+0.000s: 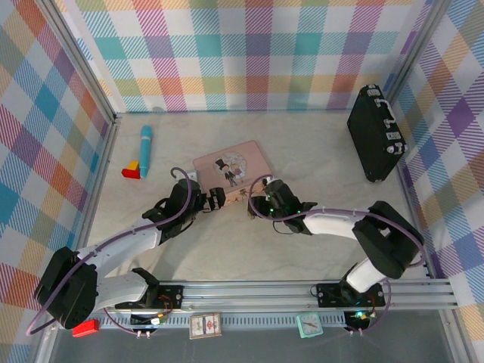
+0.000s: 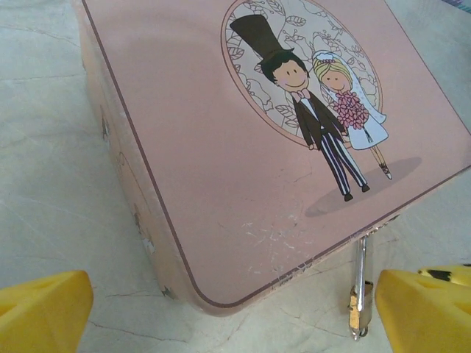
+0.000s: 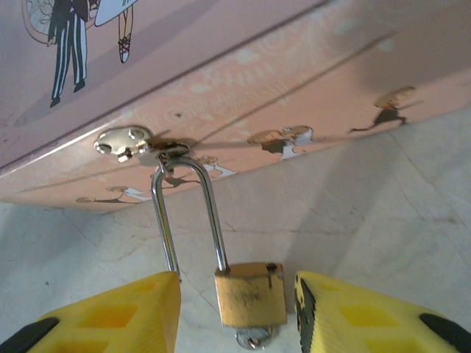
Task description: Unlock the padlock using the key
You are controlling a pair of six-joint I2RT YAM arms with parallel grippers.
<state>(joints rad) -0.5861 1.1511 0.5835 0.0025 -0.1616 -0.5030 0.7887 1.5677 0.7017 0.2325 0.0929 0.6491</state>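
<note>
where the right wrist camera looks along the front wall of the pink tin [image 3: 221, 44], the padlock [image 3: 250, 294] hangs from the tin's silver hasp [image 3: 125, 140]. the shackle [image 3: 213, 213] is threaded through the hasp loop. the brass body sits low on one leg only; the other leg runs down outside the body and ends beside a finger, so the shackle stands open. key [image 3: 254, 339]: a small bright metal stub poking out under the body, at the keyway. little of it shows.

right gripper [image 3: 237, 301]: jaws spread, one yellow finger [image 3: 110, 316] on each side of the brass body. there is a gap on both sides, narrower on the right of this view. nothing pinched.

left gripper [image 2: 232, 312]: jaws spread wide, yellow fingertips [image 2: 44, 312] at the two bottom corners of its wrist view, holding nothing. the tin's rounded near corner lies between them. the shackle hangs off the tin's edge just beside the fingertip on the right of that view; touching or not, cannot tell.

top view: the tin lies flat mid-table [image 1: 242, 249], bride-and-groom lid up. both grippers are at its near edge, close to each other. padlock and key are too small to make out there. a black case [image 1: 376, 134] stands well apart at far right. a blue cylinder [image 1: 145, 150] and a red-and-yellow block [image 1: 132, 171] lie well apart at the left.
</note>
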